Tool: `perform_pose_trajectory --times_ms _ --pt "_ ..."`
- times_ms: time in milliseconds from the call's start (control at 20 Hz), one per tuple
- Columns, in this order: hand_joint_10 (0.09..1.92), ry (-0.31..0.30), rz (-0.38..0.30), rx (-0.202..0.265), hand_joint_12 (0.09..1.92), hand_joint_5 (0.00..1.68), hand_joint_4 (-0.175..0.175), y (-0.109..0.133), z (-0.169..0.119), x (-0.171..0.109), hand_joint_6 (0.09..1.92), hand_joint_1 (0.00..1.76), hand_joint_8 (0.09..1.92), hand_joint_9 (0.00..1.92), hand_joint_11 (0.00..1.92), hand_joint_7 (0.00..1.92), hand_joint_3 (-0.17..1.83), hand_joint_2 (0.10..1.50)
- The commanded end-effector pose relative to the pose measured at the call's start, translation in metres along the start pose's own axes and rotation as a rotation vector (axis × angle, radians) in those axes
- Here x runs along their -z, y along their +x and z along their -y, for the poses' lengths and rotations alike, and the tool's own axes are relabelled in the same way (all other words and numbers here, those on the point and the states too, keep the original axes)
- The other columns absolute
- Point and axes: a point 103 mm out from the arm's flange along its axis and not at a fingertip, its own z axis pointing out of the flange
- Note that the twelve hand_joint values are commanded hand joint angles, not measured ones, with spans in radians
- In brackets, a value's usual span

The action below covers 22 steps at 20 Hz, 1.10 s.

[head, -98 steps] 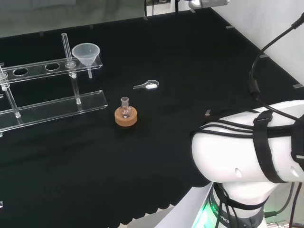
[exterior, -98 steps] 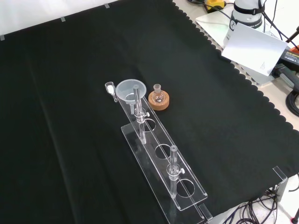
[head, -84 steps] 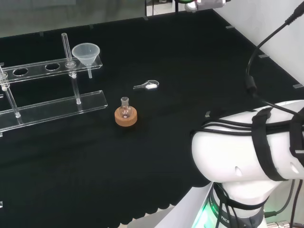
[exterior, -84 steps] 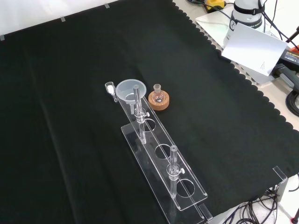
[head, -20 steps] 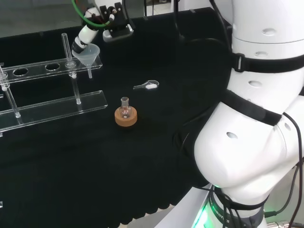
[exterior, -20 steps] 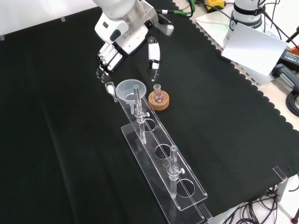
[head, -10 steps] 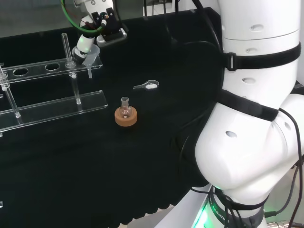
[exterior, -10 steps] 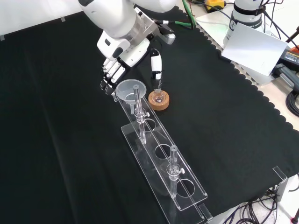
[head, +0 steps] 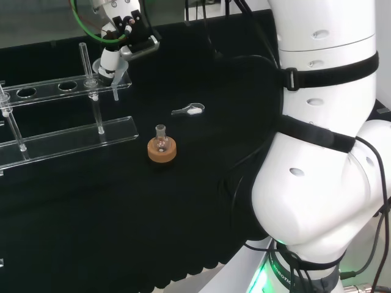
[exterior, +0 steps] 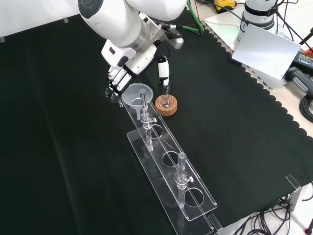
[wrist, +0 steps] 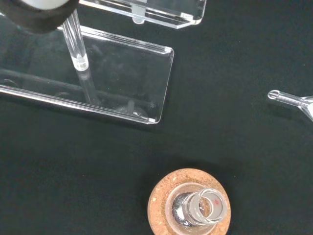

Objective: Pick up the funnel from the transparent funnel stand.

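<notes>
Funnel [exterior: 136,93] is sitting in the end hole of the transparent funnel stand [exterior: 171,169], beside the small flask on its cork ring [exterior: 166,105]. The hand [exterior: 128,63] is coming lower than half a second ago, fingers [exterior: 114,78] spread at the funnel's far rim, thumb [exterior: 162,72] apart over the flask, gripping nothing yet.

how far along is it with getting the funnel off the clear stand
Done: the hand is at the end of the transparent stand where the funnel sits, beside the small flask on its cork ring. In hand: fingers on one side of the funnel's rim, thumb on the other, not visibly closed on it. Left: grip the funnel and lift it out; it sits in its hole.
</notes>
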Motion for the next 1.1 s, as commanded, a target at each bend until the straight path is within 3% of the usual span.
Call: perform_pose_trajectory --times_ms 50,350,650,850,1100 --pt "0.88 -0.014 0.022 -0.003 1.52 0.0 -0.052 0.004 -0.001 -0.002 0.09 0.75 0.09 0.01 0.19 0.02 0.14 0.71" --pt "0.91 -0.038 0.021 0.014 1.52 0.01 -0.058 0.011 -0.002 -0.001 0.09 0.77 0.09 0.06 0.19 0.05 0.15 0.71" --pt "0.89 -0.025 0.028 0.02 1.52 0.01 -0.059 0.016 -0.006 -0.003 0.09 0.77 0.23 0.1 0.19 0.01 0.23 0.68" --pt "0.89 -0.025 0.026 0.024 1.52 0.01 -0.061 0.008 -0.007 -0.006 0.09 0.76 0.25 0.11 0.19 0.0 0.24 0.67" --pt "0.88 -0.017 0.048 0.015 1.52 0.03 -0.064 0.016 -0.012 -0.007 0.09 0.76 0.28 0.11 0.18 0.0 0.26 0.67"
